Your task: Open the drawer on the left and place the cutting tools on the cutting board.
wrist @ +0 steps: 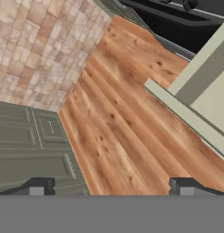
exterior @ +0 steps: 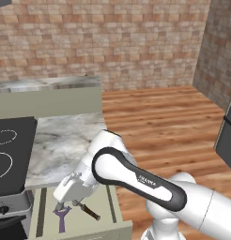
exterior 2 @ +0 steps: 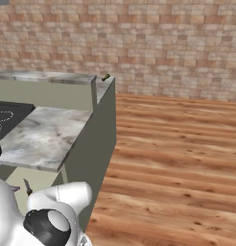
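Inside pulled-out drawer (exterior: 118, 213): purple tool (exterior: 62, 218), dark knife (exterior: 90, 212); jaws spread above.

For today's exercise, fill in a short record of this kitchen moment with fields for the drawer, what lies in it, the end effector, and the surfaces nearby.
drawer: drawer pulled open under the counter
contents: purple tool and dark knife-like tool lying apart on the drawer floor
end effector: end effector open, fingers pointing down just above the two tools, holding nothing
counter: marble counter directly above the drawer
stovetop: black stovetop to the left of the marble
floor: wooden floor to the right
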